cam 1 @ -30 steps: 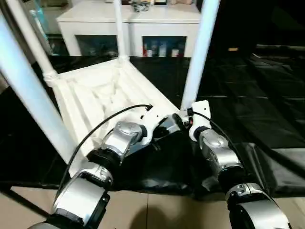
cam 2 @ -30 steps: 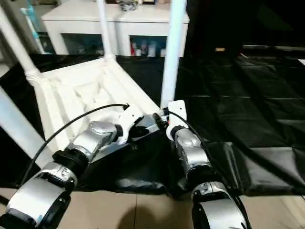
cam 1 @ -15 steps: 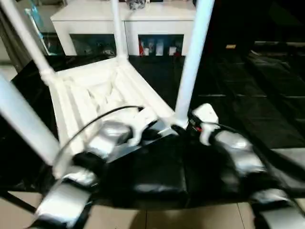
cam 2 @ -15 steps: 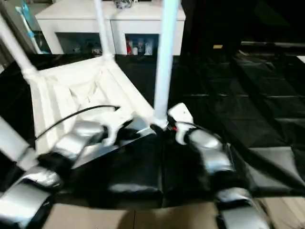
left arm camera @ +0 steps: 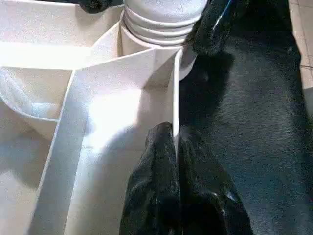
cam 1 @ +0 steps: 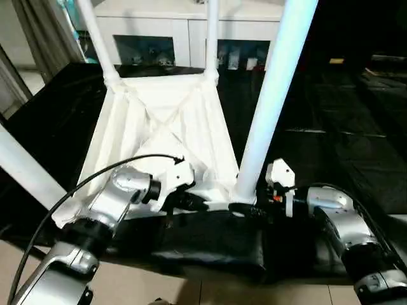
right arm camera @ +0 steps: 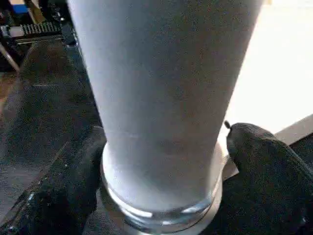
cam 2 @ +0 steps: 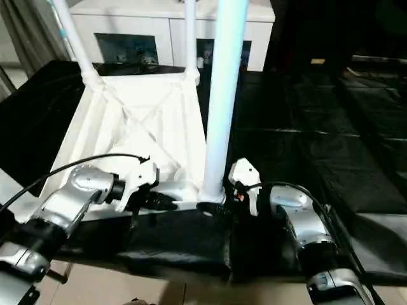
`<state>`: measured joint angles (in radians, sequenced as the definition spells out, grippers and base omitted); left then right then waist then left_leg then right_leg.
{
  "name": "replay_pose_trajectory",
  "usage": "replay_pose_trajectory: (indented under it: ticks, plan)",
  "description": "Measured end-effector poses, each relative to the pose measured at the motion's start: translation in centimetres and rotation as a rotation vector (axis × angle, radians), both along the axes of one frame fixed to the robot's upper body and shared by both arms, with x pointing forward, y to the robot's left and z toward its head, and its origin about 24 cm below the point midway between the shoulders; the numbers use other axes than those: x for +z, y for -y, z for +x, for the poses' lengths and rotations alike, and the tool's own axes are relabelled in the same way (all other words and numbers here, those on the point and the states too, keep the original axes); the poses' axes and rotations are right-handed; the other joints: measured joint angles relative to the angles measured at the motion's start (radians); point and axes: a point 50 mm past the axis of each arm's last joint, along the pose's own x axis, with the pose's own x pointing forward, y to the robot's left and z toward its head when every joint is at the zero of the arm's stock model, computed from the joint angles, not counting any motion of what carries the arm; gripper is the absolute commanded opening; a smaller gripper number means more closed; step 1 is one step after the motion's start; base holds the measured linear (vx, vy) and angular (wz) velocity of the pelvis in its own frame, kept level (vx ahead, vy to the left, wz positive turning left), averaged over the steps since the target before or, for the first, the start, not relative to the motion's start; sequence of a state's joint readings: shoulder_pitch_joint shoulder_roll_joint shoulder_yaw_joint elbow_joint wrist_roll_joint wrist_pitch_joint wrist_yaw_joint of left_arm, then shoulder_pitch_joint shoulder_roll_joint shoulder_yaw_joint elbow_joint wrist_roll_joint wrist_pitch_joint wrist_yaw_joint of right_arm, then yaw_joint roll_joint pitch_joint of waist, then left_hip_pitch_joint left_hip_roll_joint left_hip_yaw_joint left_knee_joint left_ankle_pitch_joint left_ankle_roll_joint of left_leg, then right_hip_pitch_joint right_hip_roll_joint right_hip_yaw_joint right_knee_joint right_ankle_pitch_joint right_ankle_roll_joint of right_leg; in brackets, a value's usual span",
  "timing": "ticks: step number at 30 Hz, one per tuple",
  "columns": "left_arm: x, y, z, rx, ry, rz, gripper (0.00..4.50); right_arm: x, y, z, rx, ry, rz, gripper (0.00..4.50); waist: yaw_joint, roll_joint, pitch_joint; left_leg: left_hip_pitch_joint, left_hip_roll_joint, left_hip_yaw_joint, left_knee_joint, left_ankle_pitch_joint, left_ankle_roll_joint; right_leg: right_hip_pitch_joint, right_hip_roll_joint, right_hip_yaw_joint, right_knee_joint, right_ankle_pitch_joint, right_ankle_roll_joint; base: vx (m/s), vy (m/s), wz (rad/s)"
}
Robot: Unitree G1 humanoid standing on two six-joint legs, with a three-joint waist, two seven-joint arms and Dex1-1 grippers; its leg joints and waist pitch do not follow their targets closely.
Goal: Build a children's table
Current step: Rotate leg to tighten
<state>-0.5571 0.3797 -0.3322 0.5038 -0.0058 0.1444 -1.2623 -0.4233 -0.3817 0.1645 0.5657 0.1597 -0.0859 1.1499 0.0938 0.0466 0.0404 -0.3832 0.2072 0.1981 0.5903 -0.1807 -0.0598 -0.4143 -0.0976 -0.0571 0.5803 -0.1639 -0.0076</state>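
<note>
The children's table lies upside down on a black mat, its X-ribbed white underside [cam 1: 165,121] facing up. Legs stand in its corner sockets. The near-right leg [cam 1: 273,95] rises as a thick white tube. My left gripper [cam 1: 200,204] is shut on the thin near rim wall [left arm camera: 174,98] beside that leg's socket. My right gripper [cam 1: 251,210] is open around the leg's flared base [right arm camera: 161,205], one black finger [right arm camera: 259,161] on each side, close against it.
Further legs stand at the far-left [cam 1: 95,38], far-right [cam 1: 212,38] and near-left [cam 1: 25,168] corners. A white cabinet with glass doors [cam 1: 184,25] stands behind. The black mat [cam 1: 343,146] spreads to the right. Curtains [cam 1: 38,32] hang at the far left.
The whole picture has shifted as the camera moved. My right forearm has swung out to the right, its gripper still at the leg's base. The left gripper stays on the rim.
</note>
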Motion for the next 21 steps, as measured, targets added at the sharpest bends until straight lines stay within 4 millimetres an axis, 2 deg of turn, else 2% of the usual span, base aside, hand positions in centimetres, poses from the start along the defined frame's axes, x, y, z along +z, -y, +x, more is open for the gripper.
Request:
replay_pose_trajectory:
  ticks: [14, 21]
  plan:
    - [-0.01, 0.11, -0.08, 0.003, -0.014, 0.003, 0.00, 0.08, 0.21, -0.25, 0.038, -0.032, -0.006, 2.88, -0.004, 0.000, 0.000, 0.001, 0.001, 0.000, 0.003, 0.000, -0.001, -0.001, 0.000, 0.000, 0.006, 0.000, 0.000, 0.000, 0.000, 0.00]
    - [-0.02, -0.05, -0.02, 0.016, -0.017, 0.007, 0.00, -0.11, -0.22, -0.11, 0.009, -0.034, 0.012, 2.74, -0.005, -0.001, 0.000, 0.001, 0.001, -0.001, 0.004, 0.001, 0.000, -0.001, 0.000, 0.000, 0.009, 0.000, 0.000, 0.000, 0.000, 0.00]
